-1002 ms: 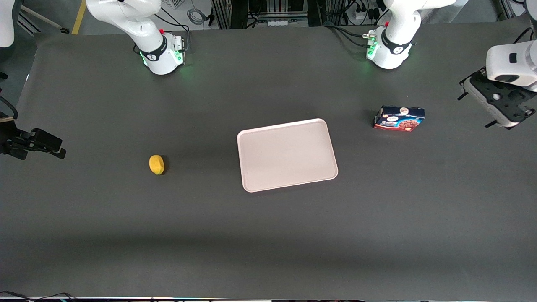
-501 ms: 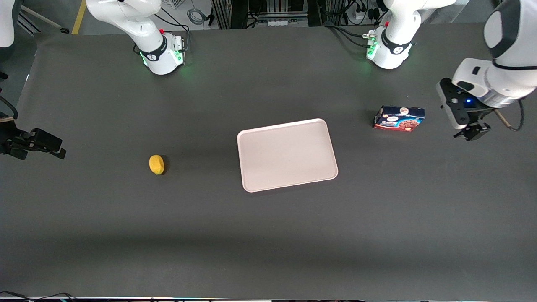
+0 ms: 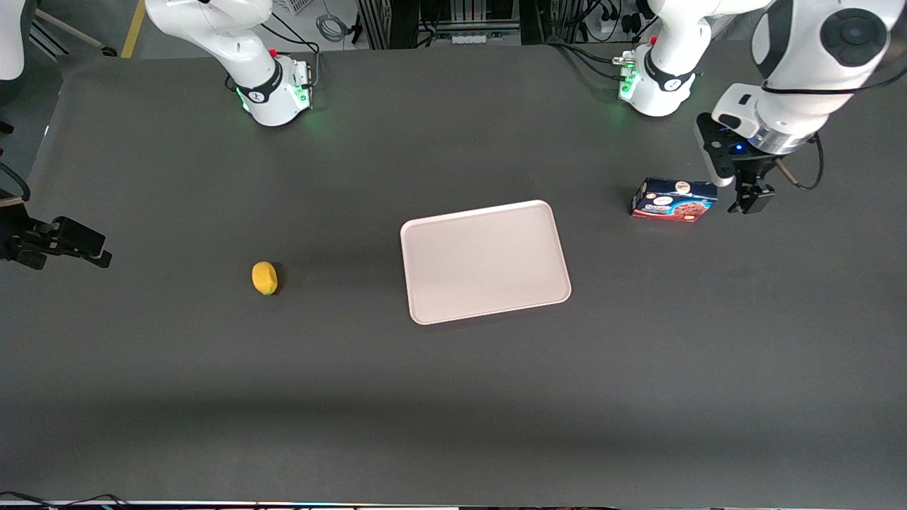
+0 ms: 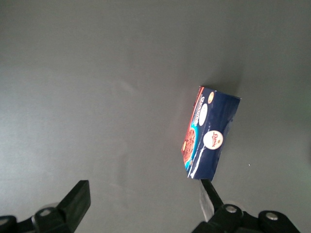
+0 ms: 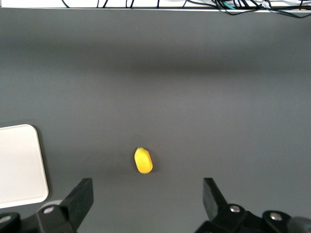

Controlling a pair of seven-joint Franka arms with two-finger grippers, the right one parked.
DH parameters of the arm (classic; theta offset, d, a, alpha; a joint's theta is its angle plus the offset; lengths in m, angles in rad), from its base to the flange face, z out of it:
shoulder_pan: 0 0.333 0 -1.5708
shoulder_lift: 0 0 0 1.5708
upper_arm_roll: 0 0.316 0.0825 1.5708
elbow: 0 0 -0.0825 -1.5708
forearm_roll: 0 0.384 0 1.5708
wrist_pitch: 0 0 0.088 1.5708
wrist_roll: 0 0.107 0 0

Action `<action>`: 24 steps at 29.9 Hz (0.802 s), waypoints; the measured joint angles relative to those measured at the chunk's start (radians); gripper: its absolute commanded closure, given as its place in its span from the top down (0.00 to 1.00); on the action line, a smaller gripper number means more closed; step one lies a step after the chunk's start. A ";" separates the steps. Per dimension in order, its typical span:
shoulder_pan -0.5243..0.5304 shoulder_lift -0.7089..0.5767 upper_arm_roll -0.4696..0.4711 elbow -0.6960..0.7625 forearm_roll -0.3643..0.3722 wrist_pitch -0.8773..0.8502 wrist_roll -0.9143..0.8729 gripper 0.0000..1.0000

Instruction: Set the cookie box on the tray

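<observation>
The cookie box (image 3: 673, 200), navy blue with a red-brown cookie picture and a red lower edge, lies on the dark table toward the working arm's end. It also shows in the left wrist view (image 4: 211, 133), close to one fingertip (image 4: 210, 190). The left gripper (image 3: 750, 198) hovers just beside the box, on its side toward the working arm's end of the table. In the left wrist view the gripper (image 4: 144, 196) is open wide and empty. The pale pinkish-white tray (image 3: 482, 207) lies empty at the table's middle, well apart from the box.
A small yellow lemon-like object (image 3: 264, 278) lies on the table toward the parked arm's end; it also shows in the right wrist view (image 5: 143, 160), with a corner of the tray (image 5: 19, 165). Both arm bases stand at the table's edge farthest from the front camera.
The left arm has swung in from the table's end toward the cookie box, and its gripper now hangs right beside the box. The box, the tray and the yellow object have not moved.
</observation>
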 measured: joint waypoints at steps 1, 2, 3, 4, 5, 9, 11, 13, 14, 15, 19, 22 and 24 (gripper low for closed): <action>0.000 -0.011 -0.002 -0.026 0.000 0.019 0.003 1.00; 0.000 -0.021 -0.003 -0.049 0.000 0.037 0.009 1.00; 0.000 -0.029 -0.004 -0.074 0.000 0.058 0.014 1.00; -0.001 -0.036 -0.005 -0.096 0.000 0.077 0.020 1.00; -0.002 -0.043 -0.005 -0.120 0.000 0.099 0.027 1.00; -0.009 -0.057 -0.005 -0.200 0.000 0.181 0.042 1.00; -0.012 -0.058 -0.005 -0.230 0.000 0.217 0.045 1.00; -0.013 -0.058 -0.005 -0.259 0.000 0.256 0.046 1.00; -0.014 -0.058 -0.005 -0.275 0.000 0.276 0.046 1.00; -0.014 -0.058 -0.005 -0.290 -0.001 0.296 0.046 1.00; -0.014 -0.056 -0.005 -0.345 -0.010 0.360 0.047 1.00; -0.014 -0.052 -0.005 -0.370 -0.015 0.391 0.047 1.00; -0.014 -0.048 -0.005 -0.379 -0.017 0.399 0.047 1.00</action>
